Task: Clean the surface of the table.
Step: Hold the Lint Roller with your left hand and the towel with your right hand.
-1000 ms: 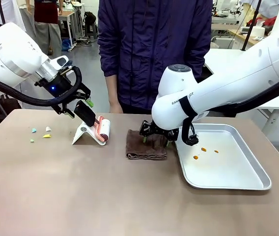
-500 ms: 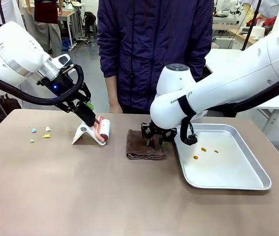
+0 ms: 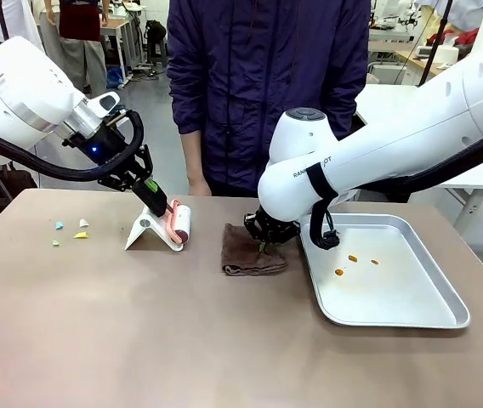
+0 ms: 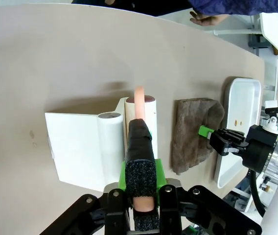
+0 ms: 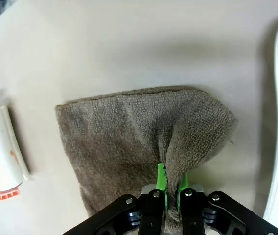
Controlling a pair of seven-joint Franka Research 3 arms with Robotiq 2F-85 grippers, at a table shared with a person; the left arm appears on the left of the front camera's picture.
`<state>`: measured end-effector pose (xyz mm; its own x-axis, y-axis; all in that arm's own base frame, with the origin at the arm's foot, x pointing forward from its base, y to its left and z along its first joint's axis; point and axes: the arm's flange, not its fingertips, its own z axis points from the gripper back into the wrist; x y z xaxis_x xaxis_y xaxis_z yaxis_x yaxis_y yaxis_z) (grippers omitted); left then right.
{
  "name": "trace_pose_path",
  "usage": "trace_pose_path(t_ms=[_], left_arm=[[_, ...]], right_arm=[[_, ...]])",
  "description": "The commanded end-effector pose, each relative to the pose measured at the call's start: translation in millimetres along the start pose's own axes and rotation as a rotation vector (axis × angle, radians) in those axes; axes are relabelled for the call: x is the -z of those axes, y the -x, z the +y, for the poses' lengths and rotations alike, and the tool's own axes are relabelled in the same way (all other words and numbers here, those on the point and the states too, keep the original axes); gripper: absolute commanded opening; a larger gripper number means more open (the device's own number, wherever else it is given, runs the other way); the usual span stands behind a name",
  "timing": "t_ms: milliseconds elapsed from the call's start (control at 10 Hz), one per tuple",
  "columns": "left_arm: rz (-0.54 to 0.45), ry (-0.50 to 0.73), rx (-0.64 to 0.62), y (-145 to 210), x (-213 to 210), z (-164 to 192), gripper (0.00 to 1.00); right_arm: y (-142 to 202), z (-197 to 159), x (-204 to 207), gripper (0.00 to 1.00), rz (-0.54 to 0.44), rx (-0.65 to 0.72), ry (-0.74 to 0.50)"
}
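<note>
Beige-brown and matte, the table (image 3: pixel 139 331) is seen spread beneath both arms, with a silver tray (image 3: pixel 446 321) set on its right part and a few paper scraps (image 3: pixel 80 231) scattered on its left. A raised fold of the brown cloth (image 3: pixel 246 255), laid just beside the tray, is pinched tight between the pads of the right gripper (image 5: pixel 171 180). The pinkish handle of the lint roller (image 3: pixel 181 223) is clamped by the closed left gripper (image 3: pixel 149 187), and the roller is kept low against the white stand (image 3: pixel 143 230).
</note>
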<state>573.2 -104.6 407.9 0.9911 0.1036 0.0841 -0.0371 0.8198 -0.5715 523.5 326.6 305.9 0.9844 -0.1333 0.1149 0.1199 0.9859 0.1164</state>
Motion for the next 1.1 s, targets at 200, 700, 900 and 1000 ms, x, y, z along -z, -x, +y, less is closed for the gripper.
trace_pose_path(t_ms=[200,700,900,1000], left_arm=[[-0.045,0.06,0.046,13,-9,-5,0.0],[-0.121,0.21,0.13,48,-45,-19,0.0],[-0.052,0.302,0.055,65,-68,-11,0.0],[-0.055,0.319,0.02,76,-81,-3,0.0]], right_arm=[[1,-1,8,0.0,-0.006,0.049,-0.003],[5,-63,-42,0.0,0.039,0.12,-0.42],[22,-96,-65,0.0,0.184,0.158,-0.708],[35,-109,-74,0.0,0.204,0.143,-0.797]])
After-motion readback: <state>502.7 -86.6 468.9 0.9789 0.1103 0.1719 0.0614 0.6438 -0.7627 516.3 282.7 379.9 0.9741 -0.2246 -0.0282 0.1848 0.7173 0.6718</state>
